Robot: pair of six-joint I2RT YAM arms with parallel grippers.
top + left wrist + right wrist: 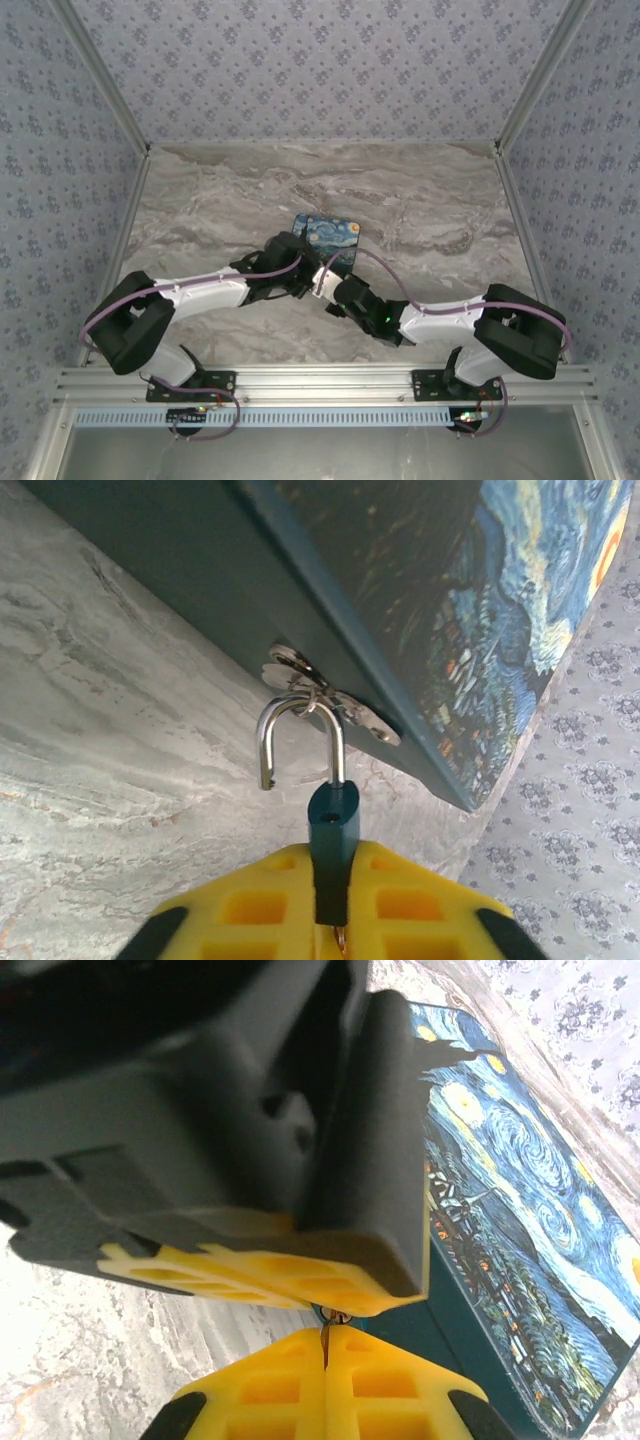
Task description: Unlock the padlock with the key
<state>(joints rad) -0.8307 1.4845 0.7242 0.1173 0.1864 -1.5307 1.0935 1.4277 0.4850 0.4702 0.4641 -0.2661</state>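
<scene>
Padlock (333,820), small with a teal body, hangs at the side of a blue and yellow swirl-painted box (480,610). The left pincer (333,885) is closed tight on the padlock, clamping its body between yellow fingers.

The silvery shackle (300,708) loops through a metal hasp (288,665) on the box. One leg of the shackle enters the teal body. The other leg ends free in the air, apart from the body.

The lower half of the padlock is hidden between the fingers, so the keyhole cannot be seen.

In the right wrist view, the right pincer (326,1355) has its yellow fingers pressed together on a thin dark key (327,1336). Only a sliver of the key shows. Its tip reaches the underside of the left pincer, and it is hard to tell whether it sits in the lock.

From above, both pincers meet just in front of the box's near edge, crowded close together. The marble-patterned table (440,200) lies open to both sides and beyond the box. Papered walls (320,70) bound it on three sides.
</scene>
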